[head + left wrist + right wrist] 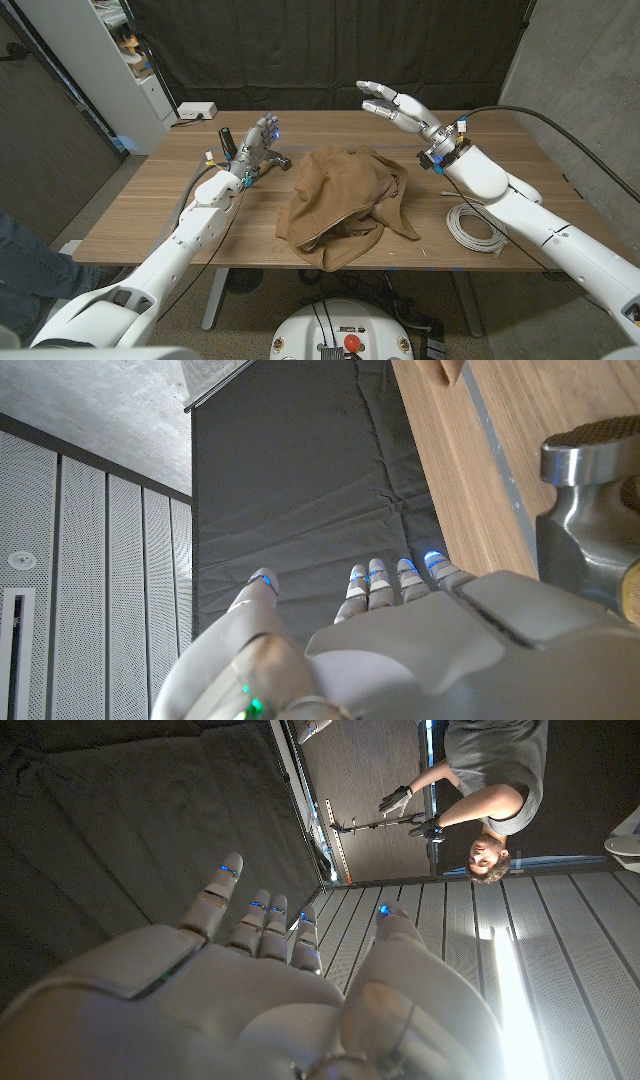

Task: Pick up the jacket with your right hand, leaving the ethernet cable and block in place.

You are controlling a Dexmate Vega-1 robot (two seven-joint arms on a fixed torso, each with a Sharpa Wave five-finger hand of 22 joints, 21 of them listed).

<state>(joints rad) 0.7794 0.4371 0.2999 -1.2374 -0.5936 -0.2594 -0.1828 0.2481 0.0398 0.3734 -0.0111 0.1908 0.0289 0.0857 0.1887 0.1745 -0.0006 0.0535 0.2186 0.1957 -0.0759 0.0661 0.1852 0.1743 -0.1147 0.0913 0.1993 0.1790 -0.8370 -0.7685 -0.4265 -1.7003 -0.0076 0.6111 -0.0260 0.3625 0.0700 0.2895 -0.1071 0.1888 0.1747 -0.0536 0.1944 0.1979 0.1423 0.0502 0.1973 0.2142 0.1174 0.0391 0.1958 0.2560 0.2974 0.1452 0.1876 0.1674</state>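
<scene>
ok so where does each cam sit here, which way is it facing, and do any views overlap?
Head view: fixed on the robot's head, looking down over the wooden table at the brown jacket and white cable coil; both arms show, left hand, right hand raised.
Left wrist view: on the left wrist, looking along the hand's palm toward the dark curtain; table edge and a hammer head alongside.
Right wrist view: on the right wrist, facing away from the table toward a person.
Shared: head and left wrist views both show table and curtain.
</scene>
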